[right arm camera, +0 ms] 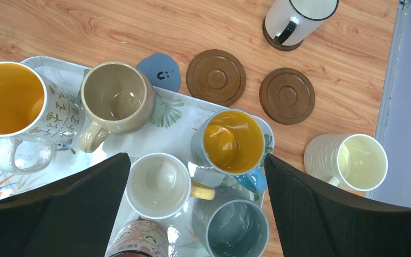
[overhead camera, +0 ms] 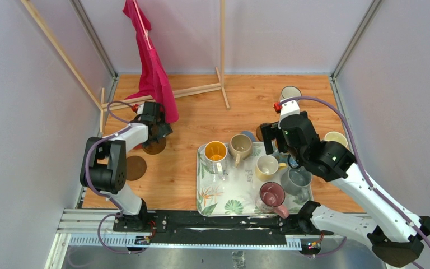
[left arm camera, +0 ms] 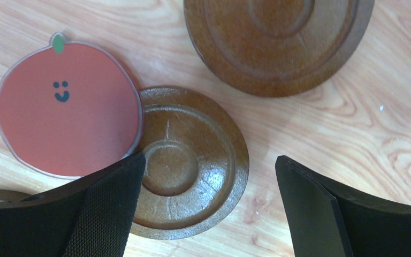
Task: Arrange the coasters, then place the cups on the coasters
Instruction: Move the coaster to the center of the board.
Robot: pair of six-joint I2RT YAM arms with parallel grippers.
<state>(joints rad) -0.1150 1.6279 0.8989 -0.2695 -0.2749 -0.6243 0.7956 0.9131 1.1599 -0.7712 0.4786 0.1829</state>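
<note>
Your left gripper (left arm camera: 206, 167) hangs with its black, weave-textured fingers spread wide over a glossy dark brown coaster (left arm camera: 192, 128) moulded in raised rings; a flat red tomato-shaped coaster (left arm camera: 67, 110) touches its left edge; another ringed brown disc (left arm camera: 278, 43) lies near on the wood-grain table (left arm camera: 353, 123); your right gripper (right arm camera: 195, 160), fingers likewise spread and empty, hovers above the leaf-printed tray (right arm camera: 53, 60) crowded with glazed mugs (right arm camera: 116, 99); a grey-blue coaster (right arm camera: 159, 72) sits at its rim; two brown coasters (right arm camera: 215, 77) lie bare beyond; a white dark-rimmed mug (right arm camera: 297, 19) stands on a third.
</note>
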